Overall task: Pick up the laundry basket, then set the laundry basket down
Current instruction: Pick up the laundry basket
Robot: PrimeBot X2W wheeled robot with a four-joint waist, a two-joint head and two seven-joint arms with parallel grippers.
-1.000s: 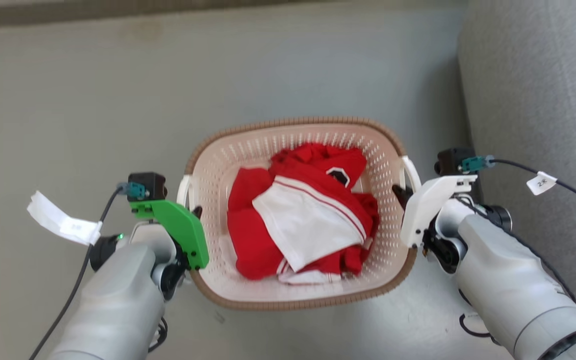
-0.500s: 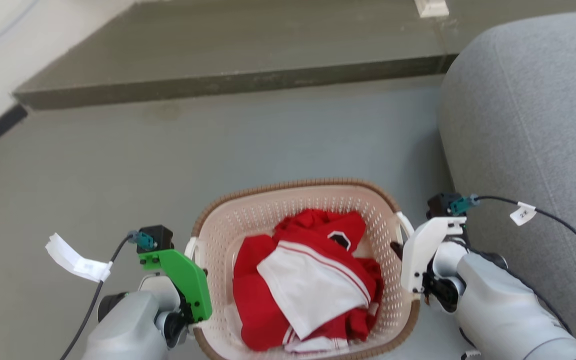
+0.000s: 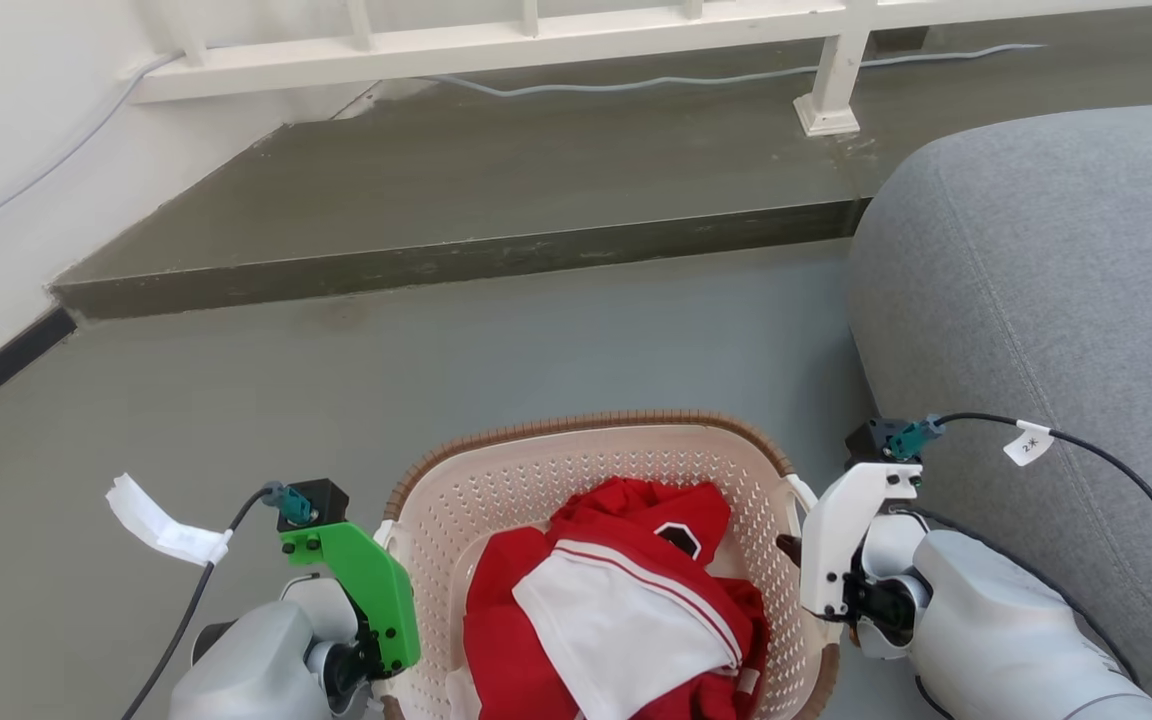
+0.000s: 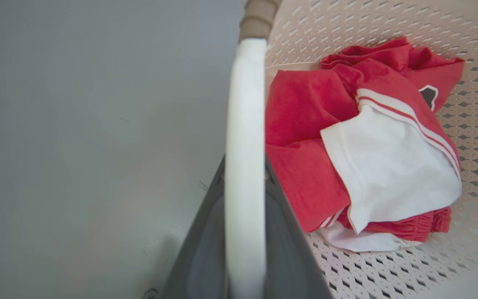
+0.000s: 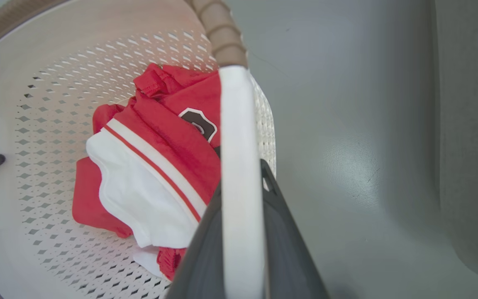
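Two-arm hold on the laundry basket (image 3: 586,425), which sits between the grippers.
The left gripper (image 4: 245,166) is clamped on the left handle (image 4: 245,104) and the right gripper (image 5: 241,174) on the right handle (image 5: 239,124); clothes (image 3: 626,600) lie loose inside. Cannot tell if the base is off the floor (image 3: 536,330). Likely faults: one arm leading the other would tilt the basket and let a smooth handle slide out; the sofa (image 3: 1036,300) just outboard of the right gripper could snag its cable (image 3: 1136,480).

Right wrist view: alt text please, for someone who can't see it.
The right gripper clamps its dark fingers on the white handle of the laundry basket, which holds crumpled red and white clothes. Grey floor lies beside it, a grey sofa at the edge.
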